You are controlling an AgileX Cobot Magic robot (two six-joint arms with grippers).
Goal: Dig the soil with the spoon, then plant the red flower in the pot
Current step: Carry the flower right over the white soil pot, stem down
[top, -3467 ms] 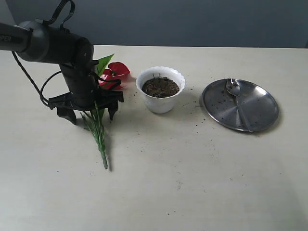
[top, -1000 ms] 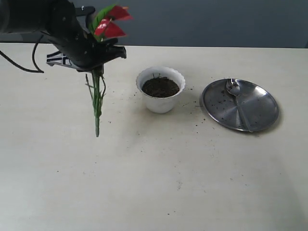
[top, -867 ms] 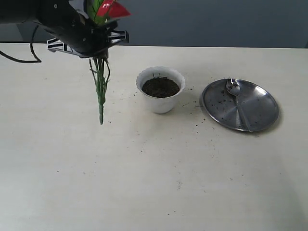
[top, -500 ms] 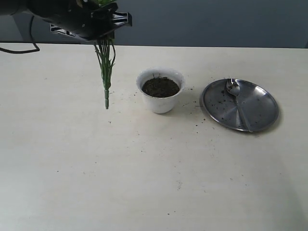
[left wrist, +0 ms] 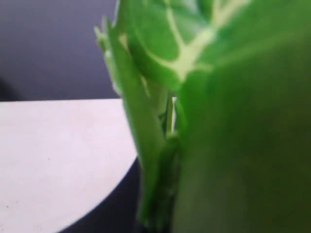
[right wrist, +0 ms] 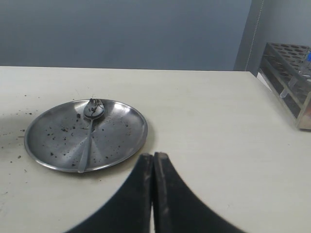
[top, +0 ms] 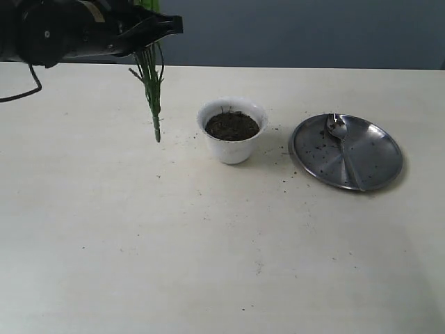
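My left gripper (top: 142,31) is at the top left of the exterior view, raised above the table and shut on the red flower. Only the flower's green stems (top: 153,87) hang below it, upright, left of the pot; the red bloom is out of view. Blurred green leaves (left wrist: 204,87) fill the left wrist view. The white scalloped pot (top: 231,130) holds dark soil (top: 231,126). The silver spoon (top: 342,142) lies on the round steel plate (top: 372,163), also in the right wrist view as spoon (right wrist: 91,124) on plate (right wrist: 116,133). My right gripper (right wrist: 153,156) is shut on nothing, near the plate.
Soil crumbs are scattered on the beige table (top: 208,243) around the pot and plate. A test-tube rack (right wrist: 291,68) stands at the table's edge in the right wrist view. A dark wall lies behind the table.
My left gripper took the flower from the table and lifted it. The stems now hang upright, higher and a little closer to the pot. The bloom has left the frame.
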